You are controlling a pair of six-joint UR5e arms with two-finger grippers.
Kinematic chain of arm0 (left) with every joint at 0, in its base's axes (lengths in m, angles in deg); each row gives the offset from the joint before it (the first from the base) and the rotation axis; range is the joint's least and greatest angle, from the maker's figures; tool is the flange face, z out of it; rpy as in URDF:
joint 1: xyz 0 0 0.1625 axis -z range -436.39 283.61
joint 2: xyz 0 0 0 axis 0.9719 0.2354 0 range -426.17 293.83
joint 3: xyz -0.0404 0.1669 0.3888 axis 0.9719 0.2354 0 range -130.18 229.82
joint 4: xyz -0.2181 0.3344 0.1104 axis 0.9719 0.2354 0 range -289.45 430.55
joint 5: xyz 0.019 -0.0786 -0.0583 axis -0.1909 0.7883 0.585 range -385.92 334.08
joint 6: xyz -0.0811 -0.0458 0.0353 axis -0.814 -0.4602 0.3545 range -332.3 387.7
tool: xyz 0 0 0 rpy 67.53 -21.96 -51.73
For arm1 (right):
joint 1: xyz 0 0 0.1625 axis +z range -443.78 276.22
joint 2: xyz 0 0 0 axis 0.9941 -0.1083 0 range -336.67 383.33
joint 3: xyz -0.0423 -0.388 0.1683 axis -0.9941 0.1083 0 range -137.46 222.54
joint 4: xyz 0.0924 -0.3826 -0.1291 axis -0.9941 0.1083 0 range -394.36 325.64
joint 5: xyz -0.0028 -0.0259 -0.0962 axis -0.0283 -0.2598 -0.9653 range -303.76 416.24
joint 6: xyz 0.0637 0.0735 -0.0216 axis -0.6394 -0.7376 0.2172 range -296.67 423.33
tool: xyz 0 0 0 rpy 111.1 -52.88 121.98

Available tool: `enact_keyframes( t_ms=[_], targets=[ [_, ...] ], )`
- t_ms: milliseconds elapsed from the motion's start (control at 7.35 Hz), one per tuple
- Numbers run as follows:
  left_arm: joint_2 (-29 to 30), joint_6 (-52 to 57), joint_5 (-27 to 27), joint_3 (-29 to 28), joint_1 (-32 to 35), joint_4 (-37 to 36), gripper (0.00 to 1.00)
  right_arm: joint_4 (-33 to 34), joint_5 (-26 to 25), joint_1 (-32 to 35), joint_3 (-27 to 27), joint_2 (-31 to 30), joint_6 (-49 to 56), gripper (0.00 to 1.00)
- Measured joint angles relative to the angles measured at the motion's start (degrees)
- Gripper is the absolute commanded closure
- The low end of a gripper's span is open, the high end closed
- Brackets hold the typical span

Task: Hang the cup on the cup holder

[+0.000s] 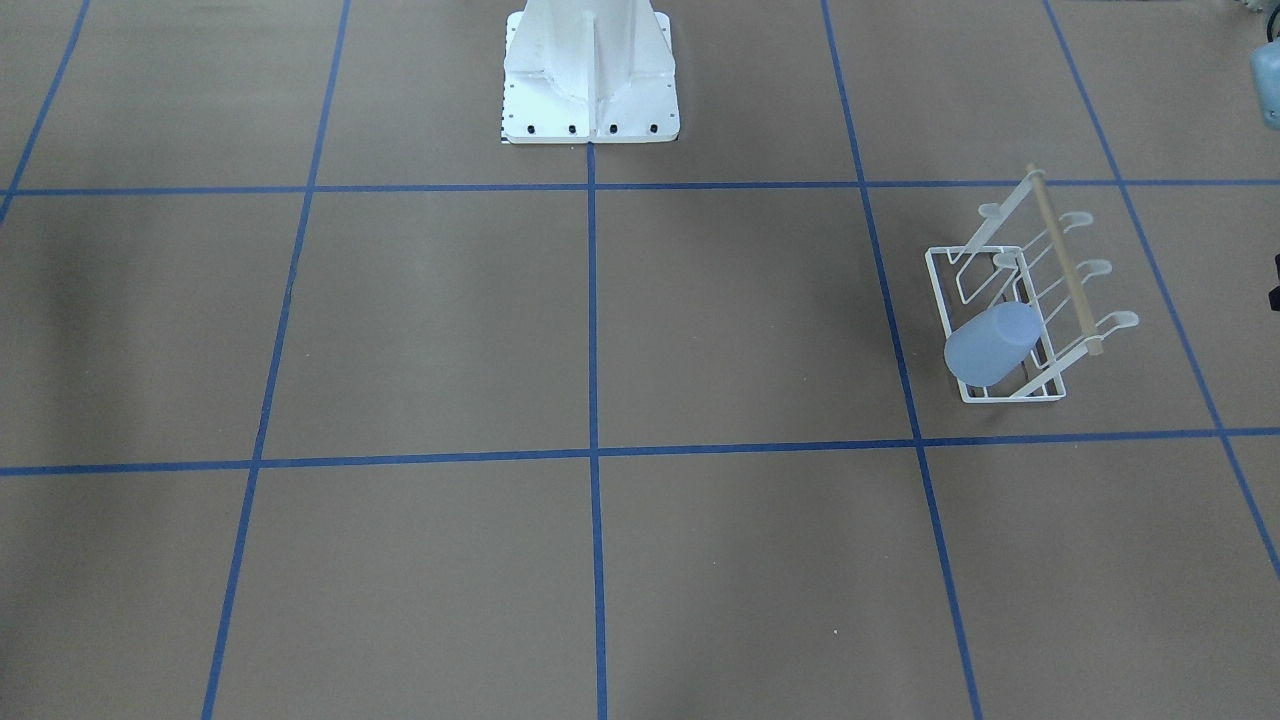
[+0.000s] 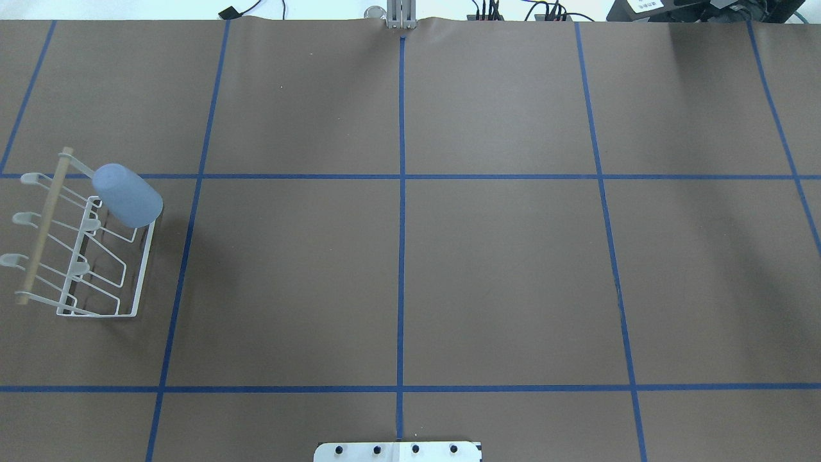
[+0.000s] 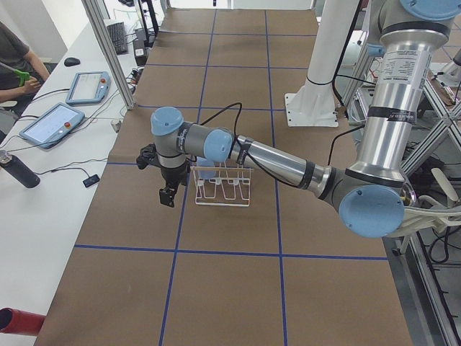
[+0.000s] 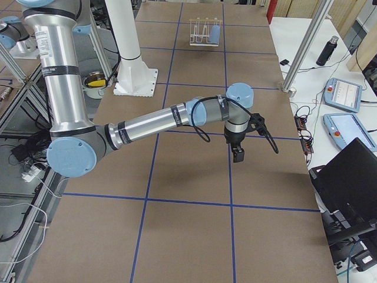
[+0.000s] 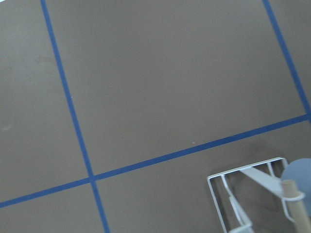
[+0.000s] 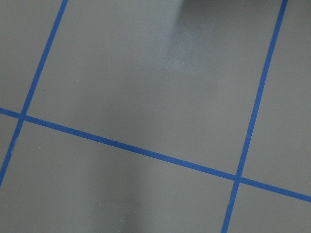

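from overhead: at 9 o'clock on the table [image 2: 500,256], the cup holder [image 2: 42,231]; on its 12 o'clock end prong, the cup [image 2: 127,195]; at 6 o'clock, the robot base [image 2: 397,451].

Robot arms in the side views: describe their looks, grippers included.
The left arm and right arm are silver tubes with pale blue joint caps; a black cable loops near each wrist. The left gripper and right gripper are black.

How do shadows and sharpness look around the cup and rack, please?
Overhead exterior: cup and cup holder sharp, with a faint soft shadow to their right. Left wrist-mounted: the holder's corner and the cup's edge slightly blurred. Right wrist-mounted: only broad soft shadows on the table.
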Motion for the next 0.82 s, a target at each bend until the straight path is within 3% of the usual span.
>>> enact_keyframes(
  t_ms=[272,817],
  targets=[
    [-1.69,-0.55,4.11,0.68,0.33,0.28,0.02,0.4,0.16,0.05,0.02,-0.1,0.08,0.0],
    [-2.32,-1.9,5.03,3.16,0.42,0.29,0.02,0.09,0.1,0.02,0.35,-0.82,-0.21,0.0]
  ],
)
